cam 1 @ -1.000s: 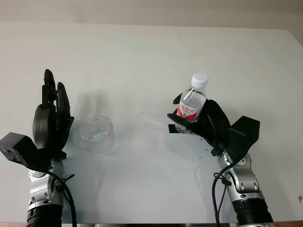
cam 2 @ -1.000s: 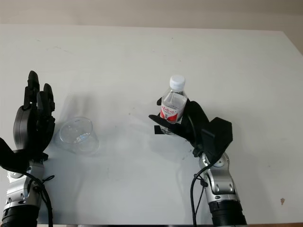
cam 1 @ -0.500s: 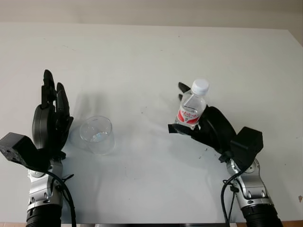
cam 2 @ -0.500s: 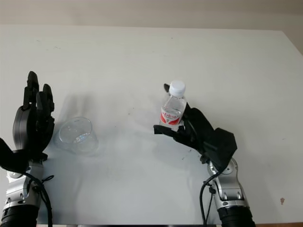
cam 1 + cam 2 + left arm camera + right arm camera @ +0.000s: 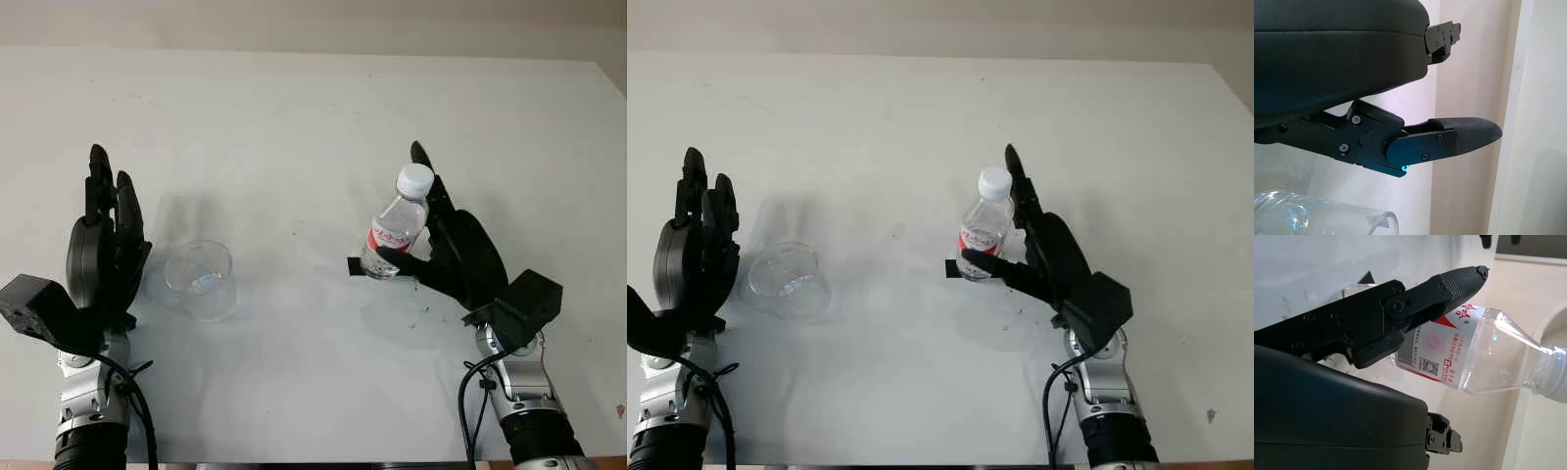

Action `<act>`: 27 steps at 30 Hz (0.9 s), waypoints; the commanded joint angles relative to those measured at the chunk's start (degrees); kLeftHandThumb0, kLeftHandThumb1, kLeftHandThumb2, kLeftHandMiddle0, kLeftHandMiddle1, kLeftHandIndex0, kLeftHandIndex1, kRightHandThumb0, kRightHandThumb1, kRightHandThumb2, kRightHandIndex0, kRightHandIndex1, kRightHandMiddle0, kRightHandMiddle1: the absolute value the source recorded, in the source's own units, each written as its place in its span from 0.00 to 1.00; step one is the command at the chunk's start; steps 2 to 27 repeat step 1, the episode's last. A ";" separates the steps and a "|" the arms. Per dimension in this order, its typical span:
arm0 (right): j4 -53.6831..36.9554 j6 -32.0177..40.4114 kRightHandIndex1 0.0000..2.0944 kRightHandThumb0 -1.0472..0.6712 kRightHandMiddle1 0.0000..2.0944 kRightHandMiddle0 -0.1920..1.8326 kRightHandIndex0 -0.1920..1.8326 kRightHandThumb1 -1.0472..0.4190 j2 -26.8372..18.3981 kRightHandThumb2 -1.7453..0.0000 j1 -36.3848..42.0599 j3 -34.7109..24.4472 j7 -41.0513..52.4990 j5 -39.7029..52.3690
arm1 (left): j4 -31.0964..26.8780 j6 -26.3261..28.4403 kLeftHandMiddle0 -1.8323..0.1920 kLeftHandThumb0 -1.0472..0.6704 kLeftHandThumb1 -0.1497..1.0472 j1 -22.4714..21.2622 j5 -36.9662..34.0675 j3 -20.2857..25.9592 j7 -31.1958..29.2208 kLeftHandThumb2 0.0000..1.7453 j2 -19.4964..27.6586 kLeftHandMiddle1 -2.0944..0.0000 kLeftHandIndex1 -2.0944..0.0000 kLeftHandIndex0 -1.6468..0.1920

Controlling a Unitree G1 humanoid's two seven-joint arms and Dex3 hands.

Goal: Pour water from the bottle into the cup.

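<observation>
From my station I see a wide white bench (image 5: 294, 108) with a matte top, lightly speckled with small dark marks, and along its far edge a strip of pale beige wall (image 5: 294, 20). On the right side the bottle (image 5: 397, 230), clear plastic with a white cap and a red-and-white label, stands a little tilted on the bench, its base beside a small black tab (image 5: 355, 267) that lies on the surface. My right hand (image 5: 456, 250) is at the bottle's right side: one of the fingers (image 5: 1415, 308) crosses the front of the label low down, while the others stand up straight behind the bottle near the cap, so the fingers are spread wide open rather than clamped, and they do not hold it. In the right wrist view the bottle's label and clear shoulder lie just past that crossing finger. On the left side the cup (image 5: 201, 279), a clear plastic one, sits upright on the bench, well apart from the bottle. My left hand (image 5: 106, 245) is just beside the cup's left, open and holding nothing, palm turned toward it; the left wrist view catches the cup's rim near that hand.
</observation>
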 commanded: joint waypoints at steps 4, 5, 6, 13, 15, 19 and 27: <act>0.66 -1.03 0.00 0.09 0.00 0.00 0.00 0.06 0.55 0.97 -0.47 -0.49 -0.43 0.40 | 0.16 -0.57 1.00 0.17 1.00 -0.10 -0.18 0.10 -0.20 0.32 0.30 1.00 1.00 1.00; 0.66 -1.03 0.00 0.09 0.00 0.00 0.00 0.06 0.55 0.97 -0.47 -0.49 -0.43 0.40 | 0.16 -0.57 1.00 0.17 1.00 -0.10 -0.18 0.10 -0.20 0.32 0.30 1.00 1.00 1.00; 0.66 -1.03 0.00 0.09 0.00 0.00 0.00 0.06 0.55 0.97 -0.47 -0.49 -0.43 0.40 | 0.16 -0.57 1.00 0.17 1.00 -0.10 -0.18 0.10 -0.20 0.32 0.30 1.00 1.00 1.00; 0.66 -1.03 0.00 0.09 0.00 0.00 0.00 0.06 0.55 0.97 -0.47 -0.49 -0.43 0.40 | 0.16 -0.57 1.00 0.17 1.00 -0.10 -0.18 0.10 -0.20 0.32 0.30 1.00 1.00 1.00; 0.66 -1.03 0.00 0.09 0.00 0.00 0.00 0.06 0.55 0.97 -0.47 -0.49 -0.43 0.40 | 0.16 -0.57 1.00 0.17 1.00 -0.10 -0.18 0.10 -0.20 0.32 0.30 1.00 1.00 1.00; 0.66 -1.03 0.00 0.09 0.00 0.00 0.00 0.06 0.55 0.97 -0.47 -0.49 -0.43 0.40 | 0.16 -0.57 1.00 0.17 1.00 -0.10 -0.18 0.10 -0.20 0.32 0.30 1.00 1.00 1.00; 0.66 -1.03 0.00 0.09 0.00 0.00 0.00 0.06 0.55 0.97 -0.47 -0.49 -0.43 0.40 | 0.16 -0.57 1.00 0.17 1.00 -0.10 -0.18 0.10 -0.20 0.32 0.30 1.00 1.00 1.00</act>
